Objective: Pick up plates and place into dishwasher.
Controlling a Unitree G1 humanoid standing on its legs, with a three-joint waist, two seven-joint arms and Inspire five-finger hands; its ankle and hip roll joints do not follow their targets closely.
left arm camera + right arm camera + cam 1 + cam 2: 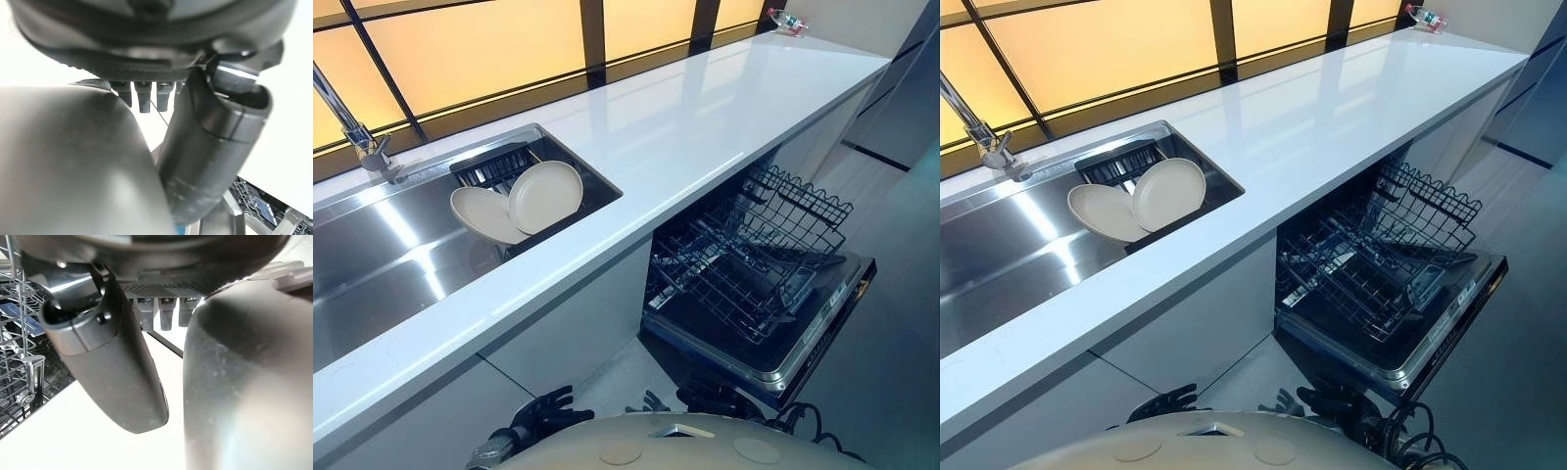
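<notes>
Plates [524,201] lean in sink [372,264]; left hand [210,152], right hand [112,377] fingers relaxed, empty.

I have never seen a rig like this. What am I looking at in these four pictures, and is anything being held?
This is a two-legged humanoid robot with two arms, each ending in a dark fingered robot hand. The two wide pictures come from a stereo camera on its head, looking down at a glossy white countertop. Two round cream plates lean in a dark rack inside the stainless steel sink. Under the counter, the open dishwasher has its black wire basket pulled out. The two close-up pictures come from wrist cameras. They show the left robot hand and the right robot hand, both with relaxed fingers and holding nothing. No plate is picked up yet.
</notes>
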